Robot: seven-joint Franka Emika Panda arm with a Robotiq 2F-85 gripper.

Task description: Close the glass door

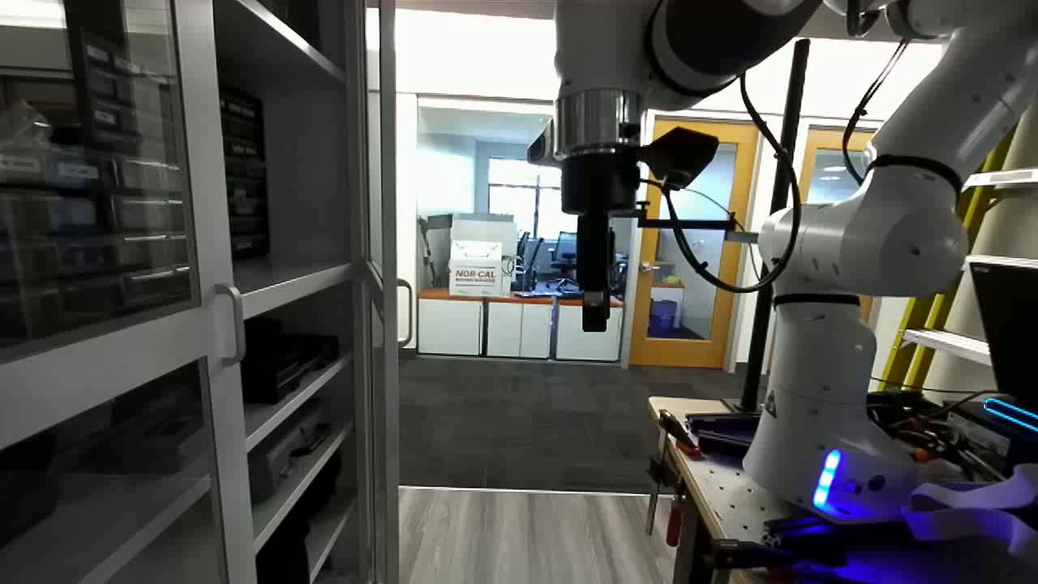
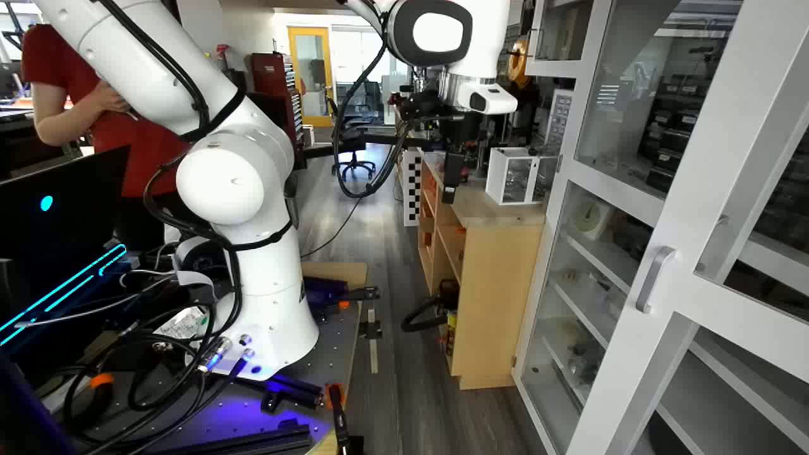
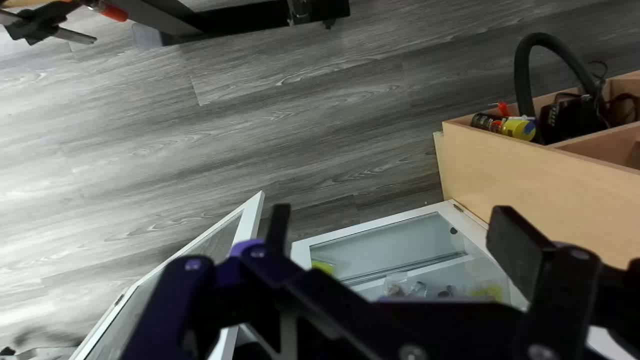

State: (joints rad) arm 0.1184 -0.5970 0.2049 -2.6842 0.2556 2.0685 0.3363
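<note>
The glass door, a tall clear panel in a grey frame, stands ajar. In an exterior view the glass door (image 1: pixel 389 454) is nearly edge-on, its handle (image 1: pixel 405 312) toward the room. In an exterior view the glass door (image 2: pixel 701 284) is in the right foreground with its slim handle (image 2: pixel 654 278). In the wrist view the glass door (image 3: pixel 248 225) angles outward at lower left, beside the left finger. My gripper points down, open and empty, before the cabinet in both exterior views (image 1: pixel 596 312) (image 2: pixel 450 189). In the wrist view the gripper (image 3: pixel 393 206) has fingers wide apart.
A matching shut cabinet door (image 2: pixel 578 183) (image 1: pixel 207 276) (image 3: pixel 375 245) adjoins the opening. A wooden shelf unit (image 2: pixel 486 303) (image 3: pixel 505 165) stands beside it. The robot's table (image 1: pixel 722 495) stands opposite the cabinet. A person in red (image 2: pixel 126 139) stands behind the arm.
</note>
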